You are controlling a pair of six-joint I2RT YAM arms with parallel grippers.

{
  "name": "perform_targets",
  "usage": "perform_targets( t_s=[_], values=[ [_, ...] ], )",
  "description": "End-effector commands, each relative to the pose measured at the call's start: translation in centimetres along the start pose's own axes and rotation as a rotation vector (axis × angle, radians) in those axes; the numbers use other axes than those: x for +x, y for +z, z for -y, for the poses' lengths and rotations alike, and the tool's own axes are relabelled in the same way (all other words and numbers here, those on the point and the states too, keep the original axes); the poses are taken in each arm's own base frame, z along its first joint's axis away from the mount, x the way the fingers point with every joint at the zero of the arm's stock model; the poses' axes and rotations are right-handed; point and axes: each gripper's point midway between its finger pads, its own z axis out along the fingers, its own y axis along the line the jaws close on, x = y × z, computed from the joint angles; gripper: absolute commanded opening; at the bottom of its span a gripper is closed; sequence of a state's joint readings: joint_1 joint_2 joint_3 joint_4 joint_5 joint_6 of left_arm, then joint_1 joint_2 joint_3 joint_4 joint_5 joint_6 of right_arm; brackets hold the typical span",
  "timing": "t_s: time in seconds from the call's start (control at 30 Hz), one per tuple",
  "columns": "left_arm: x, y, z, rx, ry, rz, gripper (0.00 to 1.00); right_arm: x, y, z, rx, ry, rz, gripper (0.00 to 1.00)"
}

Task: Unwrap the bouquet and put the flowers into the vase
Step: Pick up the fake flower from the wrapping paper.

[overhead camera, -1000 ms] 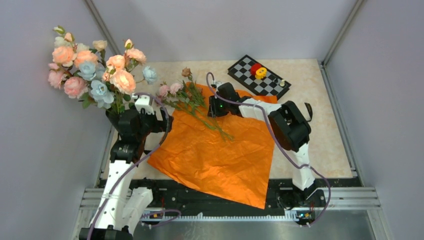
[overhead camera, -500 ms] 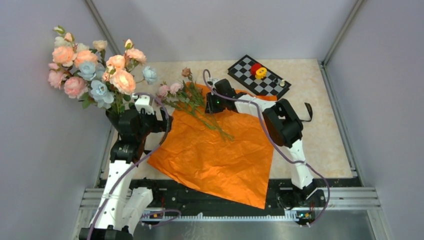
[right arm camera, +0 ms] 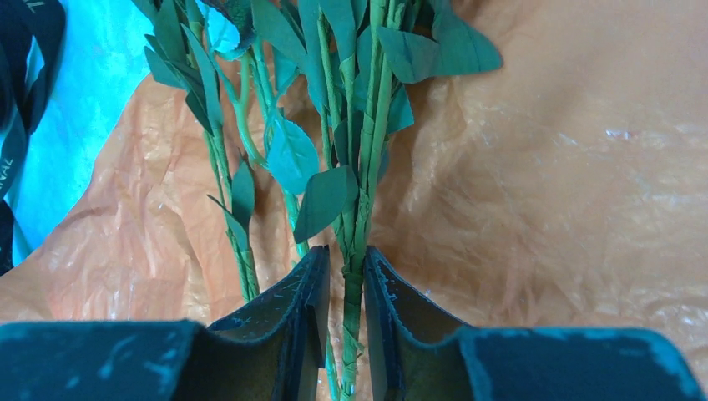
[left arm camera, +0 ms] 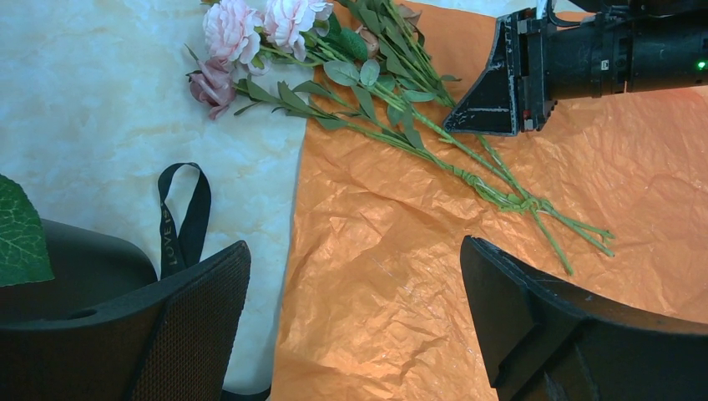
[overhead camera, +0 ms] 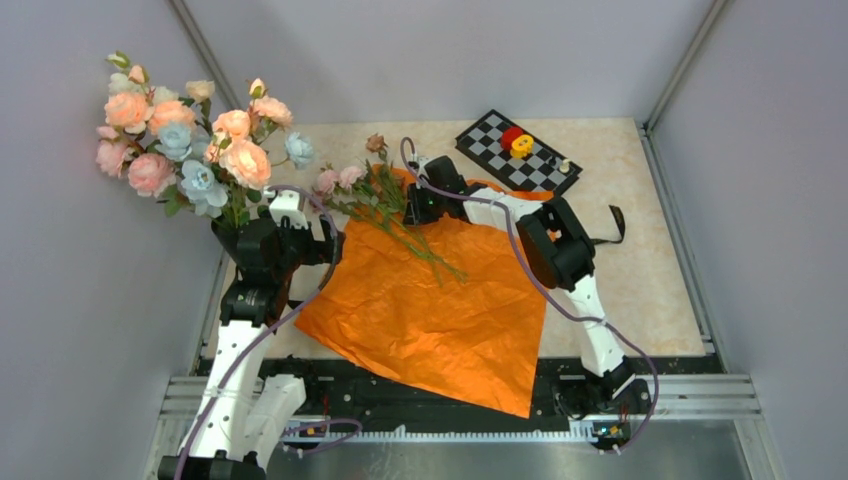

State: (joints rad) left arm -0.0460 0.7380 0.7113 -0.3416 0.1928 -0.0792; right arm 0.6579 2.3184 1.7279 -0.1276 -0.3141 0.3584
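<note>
Pinching the flowers (right arm camera: 365, 167) by their stems with my right end effector (right arm camera: 344, 284) on the paper (overhead camera: 430, 300); my left end effector (left arm camera: 352, 249) hangs wide apart at the paper's left edge.

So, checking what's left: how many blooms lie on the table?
6: two pink blooms, a mauve bloom by them, a brownish bloom farther back, two more brownish ones among the leaves; more may be hidden.

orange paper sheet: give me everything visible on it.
The orange paper is one crinkled, thin-looking sheet, unwrapped and spread flat on the table, turned diamond-wise. Its near corner overhangs the black rail. Green flower stems lie across its far-left part, blooms off it on the table. The right gripper flanks one stem tightly just above it.
</note>
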Motion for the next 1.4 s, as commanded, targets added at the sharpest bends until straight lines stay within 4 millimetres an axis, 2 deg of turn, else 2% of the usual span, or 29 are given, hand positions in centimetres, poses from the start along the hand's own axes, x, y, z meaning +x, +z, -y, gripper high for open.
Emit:
perform_targets(
  t_s=[0.0,0.17,0.3,0.6,0.77,1.07,1.23,1.37],
  values=[
    [-1.0,-0.1,0.0,0.001,0.019,0.044,0.99,-1.7,0.6,-0.2,-0.023,-0.021,0.043,0.22],
    [-1.1,-0.1,0.1,0.003,0.019,0.047,0.99,-2.2,0.5,-0.2,-0.015,-0.018,0.061,0.14],
    [-1.1,-0.1,0.0,0.001,0.019,0.048,0.99,-2.5,0.3,-0.5,-0.020,-0.012,0.067,0.00],
    [-1.2,-0.2,0.1,0.001,0.020,0.053,0.99,-4.2,-1.6,-2.2,-0.067,-0.017,0.135,0.00],
    [-1.2,-0.2,0.3,0.011,0.019,0.052,0.99,-6.9,-5.3,-4.8,-0.137,-0.034,0.283,0.00],
    [-1.4,-0.7,2.8,0.154,0.024,0.068,0.99,-9.8,-11.5,-6.9,-0.148,-0.063,0.472,0.00],
    [-1.7,-1.0,5.2,0.262,-0.002,0.065,0.99,-10.9,-15.4,-8.5,-0.172,-0.084,0.550,0.00],
    [-3.4,-1.8,8.0,0.366,-0.067,0.099,0.99,-11.6,-19.5,-10.3,-0.207,-0.117,0.618,0.00]
  ],
)
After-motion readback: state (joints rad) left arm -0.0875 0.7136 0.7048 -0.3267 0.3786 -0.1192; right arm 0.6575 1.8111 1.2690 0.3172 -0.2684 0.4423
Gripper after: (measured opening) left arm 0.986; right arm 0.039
